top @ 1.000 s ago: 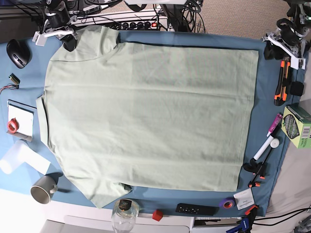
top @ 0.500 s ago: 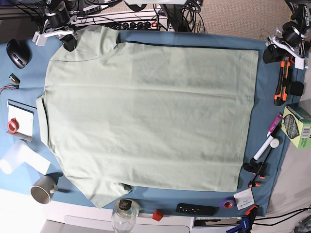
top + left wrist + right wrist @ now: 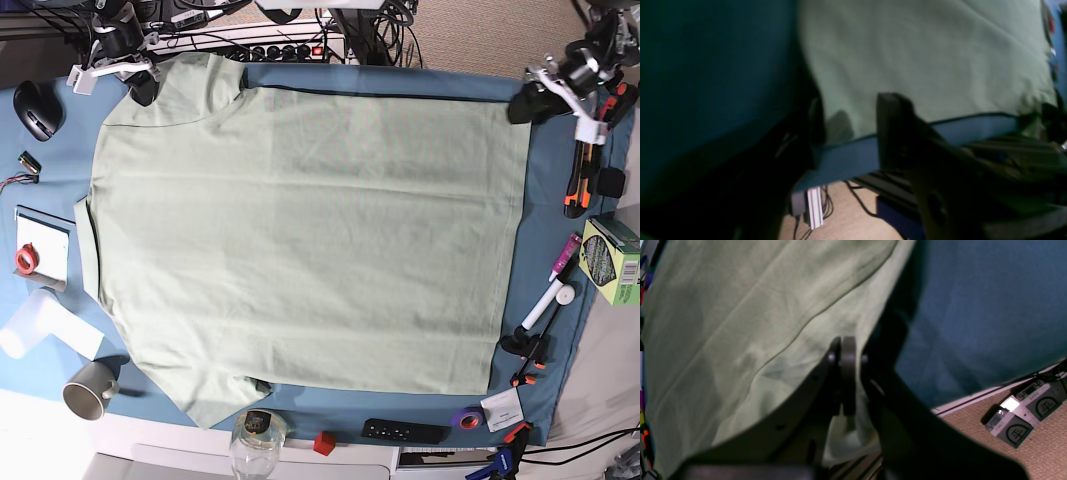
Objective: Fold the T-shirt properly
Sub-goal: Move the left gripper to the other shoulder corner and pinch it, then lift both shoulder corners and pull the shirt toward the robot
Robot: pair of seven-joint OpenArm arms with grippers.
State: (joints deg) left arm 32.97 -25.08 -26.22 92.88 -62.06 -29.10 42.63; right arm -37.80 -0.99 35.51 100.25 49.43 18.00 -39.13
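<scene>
Fingers of the right gripper [image 3: 843, 380] are clamped on a sleeve of the T-shirt [image 3: 300, 250]; the left gripper [image 3: 850, 130] is held apart over a hem corner. Soft, light cloth, spread flat across the table [image 3: 545, 260], is best taken at corners.

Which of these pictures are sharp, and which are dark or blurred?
Base view: evenly lit and sharp, the T-shirt shows clearly. Left wrist view: dim and blurred, the left gripper almost a black shape. Right wrist view: brighter on the cloth, but the right gripper is dark and out of focus.
</scene>
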